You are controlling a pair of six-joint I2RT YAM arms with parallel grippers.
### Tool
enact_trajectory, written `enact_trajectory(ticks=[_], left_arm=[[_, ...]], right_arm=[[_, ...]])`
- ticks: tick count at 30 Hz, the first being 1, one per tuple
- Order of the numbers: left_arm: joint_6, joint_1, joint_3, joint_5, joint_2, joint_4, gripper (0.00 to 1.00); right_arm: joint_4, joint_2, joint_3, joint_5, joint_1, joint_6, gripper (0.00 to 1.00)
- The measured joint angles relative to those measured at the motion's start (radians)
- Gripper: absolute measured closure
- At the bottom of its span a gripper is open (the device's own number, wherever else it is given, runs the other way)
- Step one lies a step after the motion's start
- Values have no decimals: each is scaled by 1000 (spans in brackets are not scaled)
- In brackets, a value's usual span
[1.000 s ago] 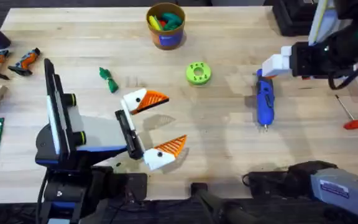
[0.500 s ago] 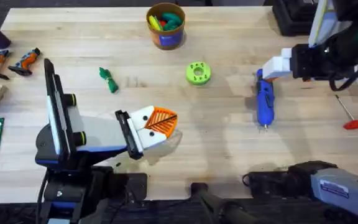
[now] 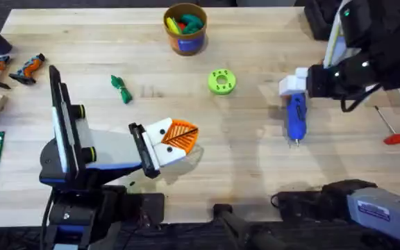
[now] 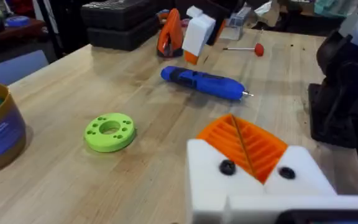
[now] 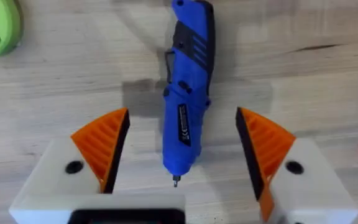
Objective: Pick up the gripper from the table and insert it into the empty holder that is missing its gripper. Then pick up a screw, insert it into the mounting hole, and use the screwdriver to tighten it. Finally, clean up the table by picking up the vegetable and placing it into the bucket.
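Right gripper [image 5: 179, 165] hangs over the screwdriver [image 3: 296, 117] with its orange pads [image 5: 104, 144] spread wide on either side of the blue body, apparently not touching it. Left gripper [image 3: 179, 137] sits well to the screwdriver's left, fingers pressed together. Green disc [image 3: 221, 81] lies between the screwdriver and the vegetable [image 3: 121, 89]; the bucket [image 3: 185, 29] stands beyond the disc on the table [image 3: 255, 160].

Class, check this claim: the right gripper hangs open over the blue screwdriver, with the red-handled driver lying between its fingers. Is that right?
Not quite. The right wrist view shows the right gripper open over the blue screwdriver, and it is that screwdriver between the fingers. The red-handled driver lies off to the side on the table.
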Motion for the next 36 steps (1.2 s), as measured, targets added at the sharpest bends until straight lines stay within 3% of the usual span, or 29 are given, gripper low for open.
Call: enact_trajectory(ticks=[11,22,36], left_arm=[[0,0,0,0,0,0,996],[0,0,0,0,0,0,996],[0,0,0,0,0,0,996]], right_arm=[[68,149,-13,0,-7,-8,10],[122,250,-14,-35,-110,-24,10],[231,358,-14,-61,-112,-73,10]])
